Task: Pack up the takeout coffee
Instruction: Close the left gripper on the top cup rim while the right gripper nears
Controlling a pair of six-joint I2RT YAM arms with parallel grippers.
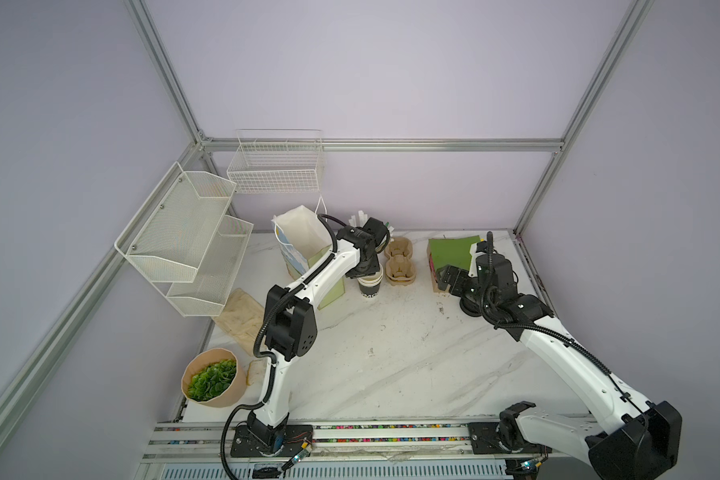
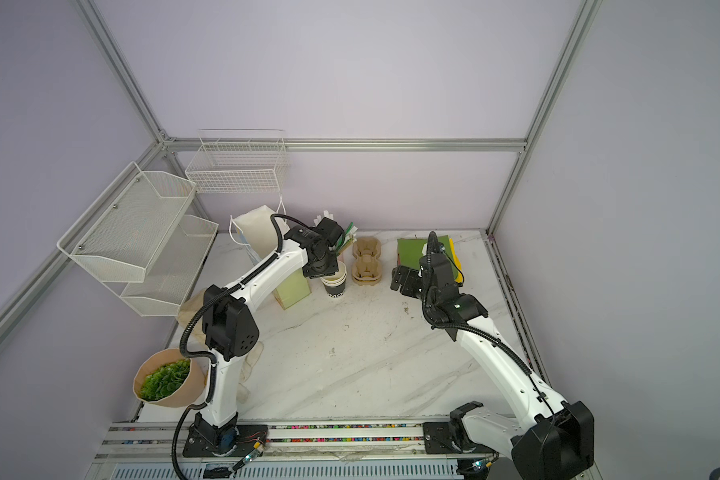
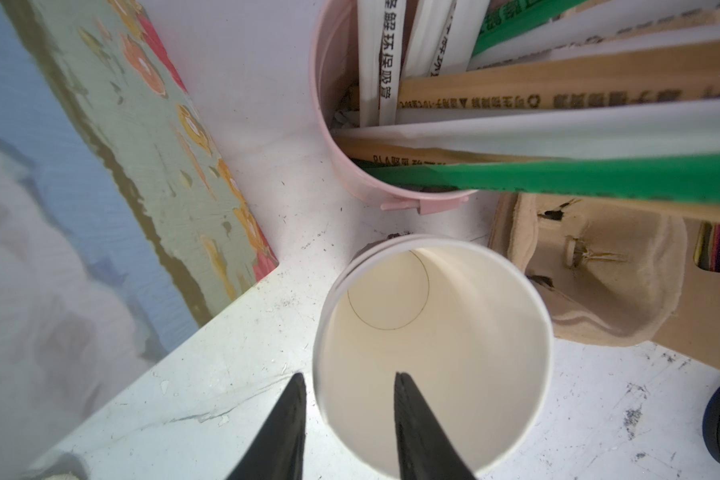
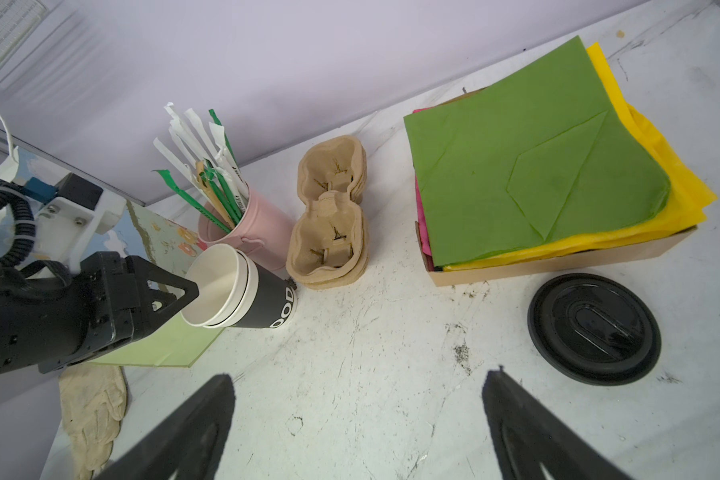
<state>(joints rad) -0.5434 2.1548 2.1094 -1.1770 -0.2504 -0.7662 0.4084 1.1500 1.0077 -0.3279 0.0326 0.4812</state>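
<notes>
The takeout coffee is out of view. A stack of lidless black paper cups (image 1: 370, 287) (image 2: 336, 286) (image 4: 262, 303) with white lettering and cream insides (image 3: 433, 353) stands by the paper bag. My left gripper (image 3: 350, 375) (image 1: 364, 272) points down over the top cup's rim, one finger inside and one outside. A gap shows on both sides of the wall, so it is open. A loose round black lid (image 4: 594, 328) lies on the table in front of the box. My right gripper (image 4: 360, 374) (image 1: 443, 278) hovers wide open over bare table beside that lid, holding nothing.
A white paper bag (image 1: 298, 237) stands open left of the cups. Behind them is a pink cup of straws (image 4: 250, 224). Pulp cup carriers (image 4: 331, 232) lie to the right. A cardboard box of green and yellow sheets (image 4: 528, 174) sits at the back right. Gloves (image 1: 242, 316) and a plant pot (image 1: 211, 378) are at the left.
</notes>
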